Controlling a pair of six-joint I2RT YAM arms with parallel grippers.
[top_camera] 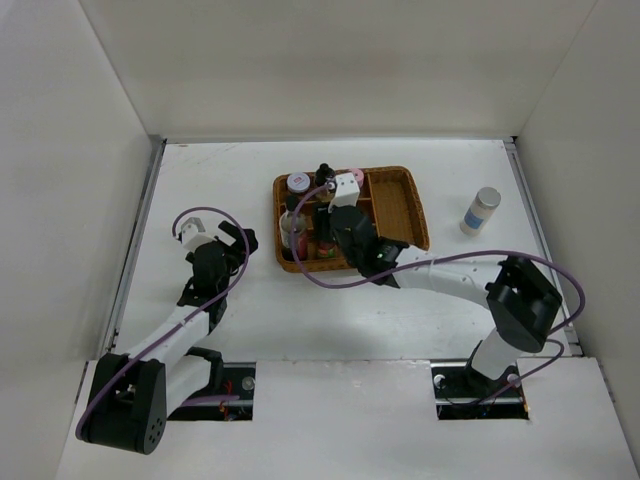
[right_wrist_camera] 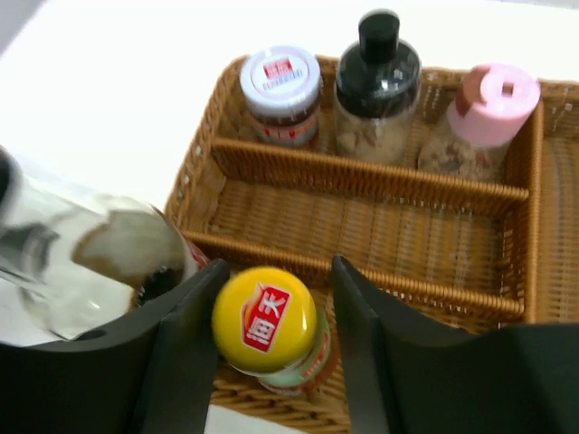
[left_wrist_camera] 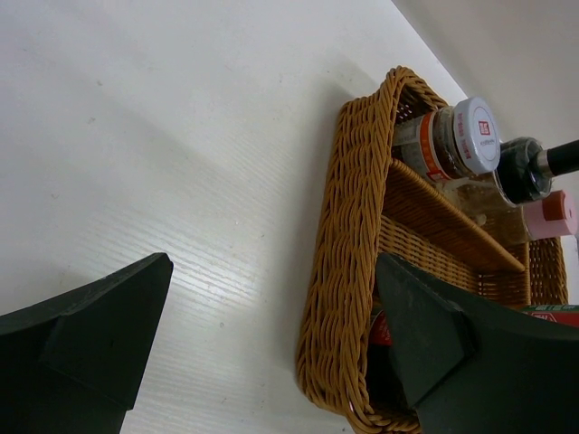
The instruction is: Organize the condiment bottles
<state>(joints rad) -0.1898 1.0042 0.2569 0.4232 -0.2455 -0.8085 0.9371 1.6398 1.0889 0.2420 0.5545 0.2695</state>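
The brown wicker tray holds the condiment bottles. Its back row has a white-lidded jar, a black-capped bottle and a pink-capped one. In the front compartment stands the yellow-capped dark sauce bottle, with the tall clear bottle to its left. My right gripper straddles the yellow cap, open, with a gap at the right finger. My left gripper is wide open and empty, by the tray's left wall. The white-blue cylinder stands alone on the table, right of the tray.
The tray's middle row and its right-hand compartment hold nothing. White walls close the table at the back and on both sides. The right arm's purple cable loops over the table in front of the tray.
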